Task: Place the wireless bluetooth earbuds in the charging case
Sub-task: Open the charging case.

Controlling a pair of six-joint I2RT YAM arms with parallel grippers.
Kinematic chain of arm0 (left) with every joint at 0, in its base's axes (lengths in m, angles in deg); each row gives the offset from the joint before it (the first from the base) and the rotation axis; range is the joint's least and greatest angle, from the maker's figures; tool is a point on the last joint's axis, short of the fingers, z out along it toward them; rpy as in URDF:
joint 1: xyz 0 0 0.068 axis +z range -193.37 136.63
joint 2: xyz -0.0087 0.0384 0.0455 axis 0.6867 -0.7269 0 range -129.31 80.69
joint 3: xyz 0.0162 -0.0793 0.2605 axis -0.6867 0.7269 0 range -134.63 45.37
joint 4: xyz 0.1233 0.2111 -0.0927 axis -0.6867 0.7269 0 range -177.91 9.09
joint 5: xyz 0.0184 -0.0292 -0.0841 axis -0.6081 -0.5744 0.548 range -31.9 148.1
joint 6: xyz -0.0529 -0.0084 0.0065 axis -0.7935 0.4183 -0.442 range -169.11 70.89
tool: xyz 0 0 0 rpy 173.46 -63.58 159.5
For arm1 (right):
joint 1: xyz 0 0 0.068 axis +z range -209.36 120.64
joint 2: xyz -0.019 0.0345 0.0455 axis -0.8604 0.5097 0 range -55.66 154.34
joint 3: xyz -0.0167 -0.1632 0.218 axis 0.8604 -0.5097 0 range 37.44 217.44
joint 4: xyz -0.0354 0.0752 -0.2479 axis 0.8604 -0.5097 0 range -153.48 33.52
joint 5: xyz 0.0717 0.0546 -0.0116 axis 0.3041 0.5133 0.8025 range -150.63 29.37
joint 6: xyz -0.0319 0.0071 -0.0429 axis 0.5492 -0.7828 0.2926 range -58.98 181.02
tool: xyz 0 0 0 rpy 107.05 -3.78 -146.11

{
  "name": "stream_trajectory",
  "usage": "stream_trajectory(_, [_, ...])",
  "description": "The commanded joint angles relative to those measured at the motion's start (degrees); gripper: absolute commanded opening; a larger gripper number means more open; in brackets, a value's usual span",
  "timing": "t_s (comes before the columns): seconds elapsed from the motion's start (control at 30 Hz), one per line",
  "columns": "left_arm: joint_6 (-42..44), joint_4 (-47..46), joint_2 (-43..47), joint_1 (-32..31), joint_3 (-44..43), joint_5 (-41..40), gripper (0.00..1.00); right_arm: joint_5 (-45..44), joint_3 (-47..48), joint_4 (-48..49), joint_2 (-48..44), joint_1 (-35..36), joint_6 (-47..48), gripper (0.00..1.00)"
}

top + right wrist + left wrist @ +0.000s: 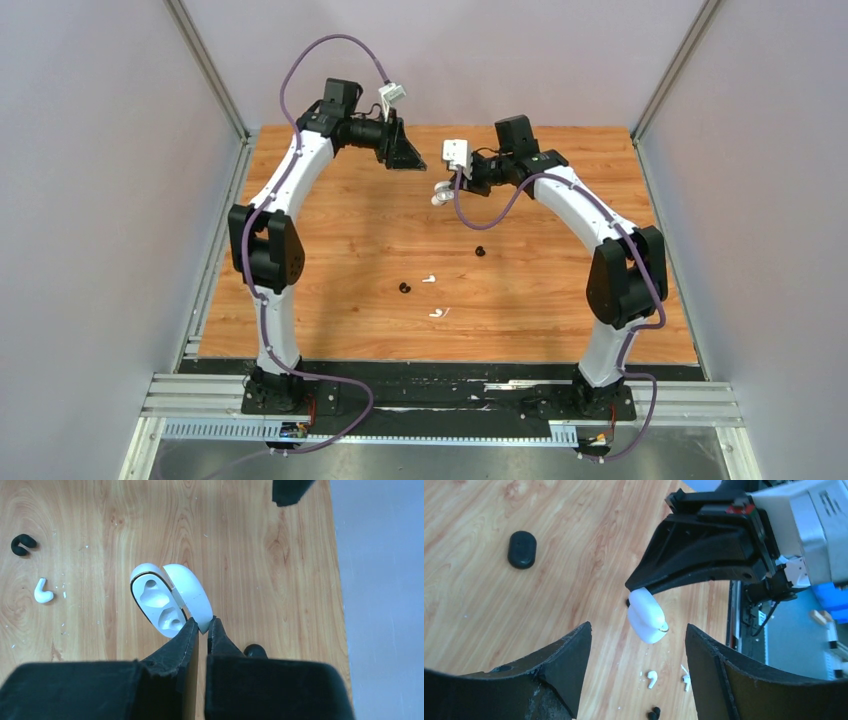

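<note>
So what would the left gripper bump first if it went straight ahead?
The left gripper would probably bump the white oval charging case hanging from the right gripper, though depth is unclear.

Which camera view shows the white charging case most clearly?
The right wrist view: the white charging case is open toward the camera, both empty wells visible, its lid pinched by the right gripper. In the left wrist view the case shows only its outer shell; in the top view it is a tiny blob.

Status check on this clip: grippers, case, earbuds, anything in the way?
Left gripper open, empty. Right gripper shut on the lid of the case, case open, sockets empty. Two earbuds loose on the table. Nothing seen in the way.
</note>
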State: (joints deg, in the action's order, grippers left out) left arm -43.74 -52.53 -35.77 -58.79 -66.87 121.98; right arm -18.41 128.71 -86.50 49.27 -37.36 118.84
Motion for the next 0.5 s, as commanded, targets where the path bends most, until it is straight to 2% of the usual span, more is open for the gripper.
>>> stream_trajectory(0.0, [2.03, 17.55, -7.29, -0.04, -11.07, 4.56, 0.76, -0.93, 1.01, 0.33, -1.27, 1.56, 6.02, 0.0])
stream_trajectory(0.1, [0.93, 22.01, -10.28, -0.05, -14.67, 3.83, 0.76, -3.1, 1.82, 0.4, -0.5, 2.67, 7.29, 0.0])
stream_trajectory(0.23, [-0.94, 22.49, -11.81, 0.0, -15.73, 3.43, 0.75, -6.06, 2.74, 0.45, 0.67, 3.9, 8.09, 0.0])
stream_trajectory(0.47, [-2.29, 25.15, -14.99, -0.14, -18.21, 2.97, 0.68, -8.9, 4.46, 0.48, 2.55, 5.08, 7.57, 0.0])
